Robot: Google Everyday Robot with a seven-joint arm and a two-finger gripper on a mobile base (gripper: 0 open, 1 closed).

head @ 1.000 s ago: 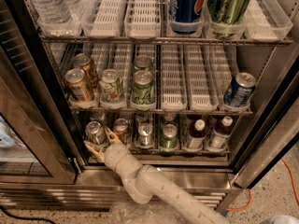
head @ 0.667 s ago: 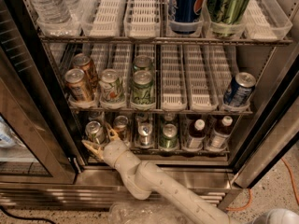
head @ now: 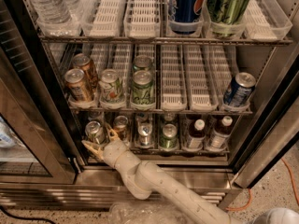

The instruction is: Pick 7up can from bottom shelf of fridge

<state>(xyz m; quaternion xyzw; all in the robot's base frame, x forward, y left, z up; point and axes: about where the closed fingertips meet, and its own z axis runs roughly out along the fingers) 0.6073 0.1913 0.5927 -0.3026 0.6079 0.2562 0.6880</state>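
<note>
The 7up can (head: 95,130) stands at the left end of the bottom shelf (head: 154,150) of the fridge (head: 154,172), just left of a brown can (head: 122,124). The gripper (head: 96,137) is at the can, released. Its fingers (head: 111,134) are spread, one at the can's right and one at its front-left. Contact cannot be determined. The arm (head: 154,183) enters from lower right.

Finds silvery-lidded 7up can (head: 95,131) upright at left end of fridge (head: 196,174) bottom shelf (head: 180,150), gripper (head: 101,141) splayed just nearside.
</note>
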